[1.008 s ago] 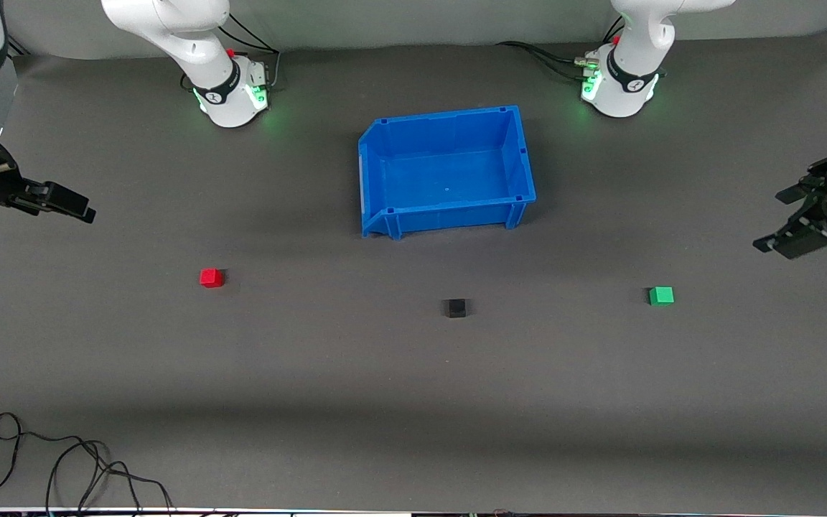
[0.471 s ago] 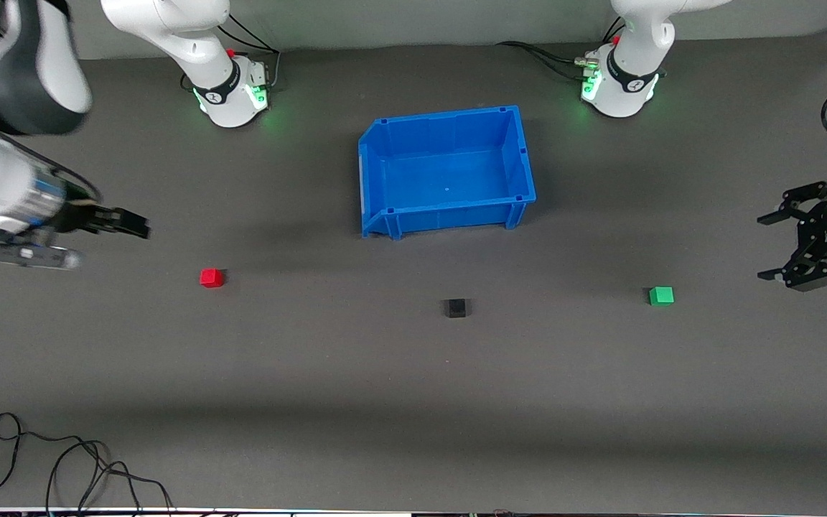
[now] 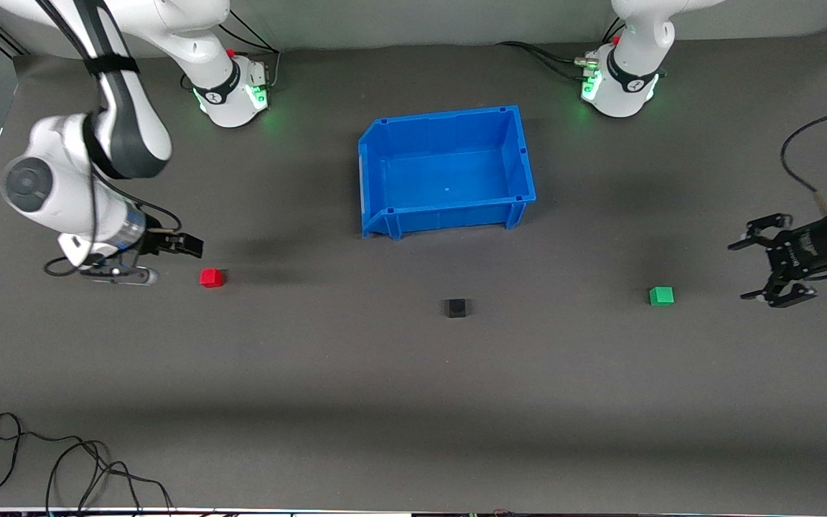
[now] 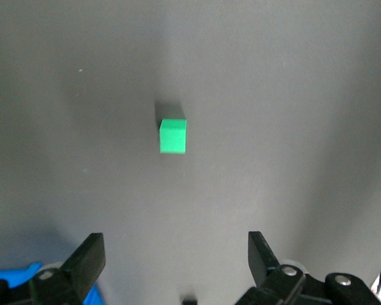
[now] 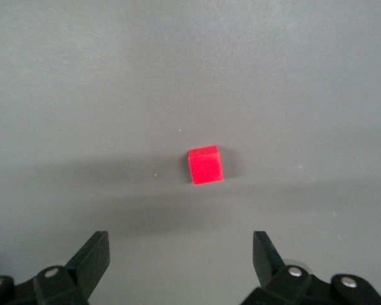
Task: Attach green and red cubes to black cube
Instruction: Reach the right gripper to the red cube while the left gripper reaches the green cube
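Black fingers of the left gripper (image 3: 759,271) stand spread wide with nothing between them, at the right edge of the front view, slightly below mid-height, over the dark grey table (image 3: 413,402) toward the left arm's end. In the left wrist view the two fingertips (image 4: 89,254) sit at the bottom corners of the frame, and the green cube (image 4: 173,136) lies above them, a little left of centre, well clear of both. In the front view the green cube (image 3: 661,296) rests on the table near the gripper, toward the frame's centre from it and slightly lower.

At mid-left of the front view, the right gripper (image 3: 191,246) hangs over the table toward the right arm's end. Its fingers (image 5: 89,257) are parted wide and empty in the right wrist view, at the bottom corners of that frame, with the red cube (image 5: 205,165) just right of centre above them, untouched. In the front view the red cube (image 3: 212,277) sits just below and slightly right of the gripper tips.

Between the two coloured cubes, just right of the front view's centre, lies the black cube (image 3: 456,308), well apart from both and a touch lower than either. Above it in the frame stands the blue bin (image 3: 385,215), apart from all three cubes. A loose black cable (image 3: 62,459) curls in the lower left corner.
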Robot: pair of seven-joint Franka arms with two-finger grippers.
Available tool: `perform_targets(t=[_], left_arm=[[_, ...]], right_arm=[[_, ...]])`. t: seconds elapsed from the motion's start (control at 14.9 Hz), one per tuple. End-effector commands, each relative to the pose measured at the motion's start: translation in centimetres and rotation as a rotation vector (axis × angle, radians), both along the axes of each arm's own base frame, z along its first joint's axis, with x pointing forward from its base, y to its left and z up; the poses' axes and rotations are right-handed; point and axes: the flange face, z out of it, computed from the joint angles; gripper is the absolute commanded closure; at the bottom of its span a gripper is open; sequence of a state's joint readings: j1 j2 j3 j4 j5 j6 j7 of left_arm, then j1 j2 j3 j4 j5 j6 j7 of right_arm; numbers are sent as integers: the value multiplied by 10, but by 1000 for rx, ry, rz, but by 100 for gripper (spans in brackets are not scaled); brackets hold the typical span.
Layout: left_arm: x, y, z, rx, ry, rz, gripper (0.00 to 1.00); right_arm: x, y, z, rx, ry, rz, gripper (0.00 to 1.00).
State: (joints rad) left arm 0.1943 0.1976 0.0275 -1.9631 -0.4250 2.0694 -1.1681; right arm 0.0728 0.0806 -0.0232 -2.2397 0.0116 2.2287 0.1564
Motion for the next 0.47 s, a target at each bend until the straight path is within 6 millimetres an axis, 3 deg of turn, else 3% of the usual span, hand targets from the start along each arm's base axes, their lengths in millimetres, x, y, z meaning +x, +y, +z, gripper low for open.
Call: perform_targets(t=[0.0, 0.4], left_arm=[[-4, -4, -43, -7, -19, 44, 0], [-26, 1, -132, -47, -106, 1, 0]], right_arm=[[3, -2, -37, -7, -14, 14, 1], [-3, -7, -127, -16, -51, 20, 0]])
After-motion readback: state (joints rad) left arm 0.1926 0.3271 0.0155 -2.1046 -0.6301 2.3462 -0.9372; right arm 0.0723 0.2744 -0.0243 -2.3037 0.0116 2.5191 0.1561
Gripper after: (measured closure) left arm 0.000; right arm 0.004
